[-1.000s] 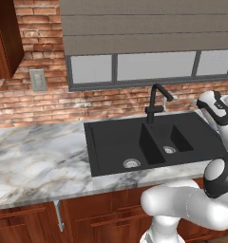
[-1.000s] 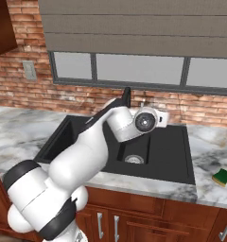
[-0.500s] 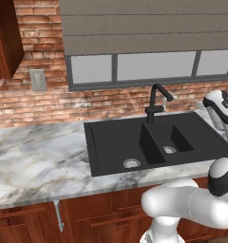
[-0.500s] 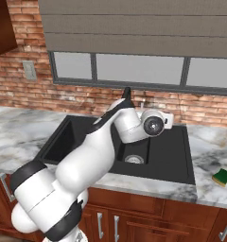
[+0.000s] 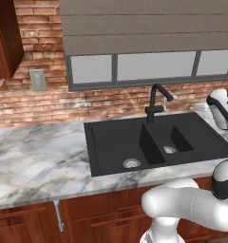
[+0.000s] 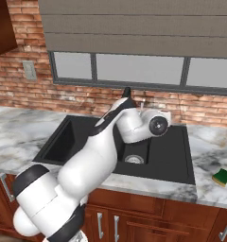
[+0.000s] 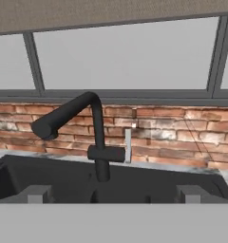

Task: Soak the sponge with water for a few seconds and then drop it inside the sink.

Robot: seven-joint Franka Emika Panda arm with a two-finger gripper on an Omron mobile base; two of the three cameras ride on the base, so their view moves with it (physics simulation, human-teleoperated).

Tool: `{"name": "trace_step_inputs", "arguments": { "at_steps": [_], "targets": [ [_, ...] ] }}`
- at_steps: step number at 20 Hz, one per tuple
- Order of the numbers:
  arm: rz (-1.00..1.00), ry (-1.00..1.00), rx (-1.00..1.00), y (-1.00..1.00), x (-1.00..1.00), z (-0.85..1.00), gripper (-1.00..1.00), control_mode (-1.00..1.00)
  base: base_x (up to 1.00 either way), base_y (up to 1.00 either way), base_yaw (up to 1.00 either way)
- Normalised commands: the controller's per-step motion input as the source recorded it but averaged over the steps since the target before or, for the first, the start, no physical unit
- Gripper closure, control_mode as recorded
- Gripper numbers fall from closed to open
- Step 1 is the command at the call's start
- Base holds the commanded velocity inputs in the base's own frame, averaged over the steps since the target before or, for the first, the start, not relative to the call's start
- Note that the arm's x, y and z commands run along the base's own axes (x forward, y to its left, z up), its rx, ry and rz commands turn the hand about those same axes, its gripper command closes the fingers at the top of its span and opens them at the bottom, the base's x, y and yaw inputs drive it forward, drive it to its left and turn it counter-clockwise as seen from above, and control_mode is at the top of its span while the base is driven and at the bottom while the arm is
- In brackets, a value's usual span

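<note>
The small yellow-and-green sponge (image 6: 222,177) lies near the marble counter's (image 6: 206,189) front right edge. The matte black sink (image 6: 169,156) has round silver drains. The gripper's (image 7: 115,194) fingers are apart, facing the curved black faucet (image 7: 82,130).

The white arm (image 6: 101,156) rises from seven o'clock and bends over the black double-basin sink (image 6: 170,158) at centre. A yellow-and-green sponge (image 6: 222,177) lies on the marble counter (image 6: 211,191) at four o'clock, well apart from the sink.
</note>
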Motion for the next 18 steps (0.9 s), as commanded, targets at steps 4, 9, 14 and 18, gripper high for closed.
{"name": "trace_step_inputs", "arguments": {
  "at_steps": [4,9,14,18],
  "targets": [
    [0.19,-0.02,0.0,0.0,0.0,0.0,-1.0,-1.0,0.0,0.0,0.0],
    [0.23,-0.01,0.0,-0.09,0.0,0.0,-1.0,-1.0,0.0,0.0,0.0],
    [0.17,-0.02,0.0,0.01,0.0,0.0,-1.0,-1.0,0.0,0.0,0.0],
    [0.06,-0.02,0.0,0.09,0.0,0.0,-1.0,-1.0,0.0,0.0,0.0]
  ]
}}
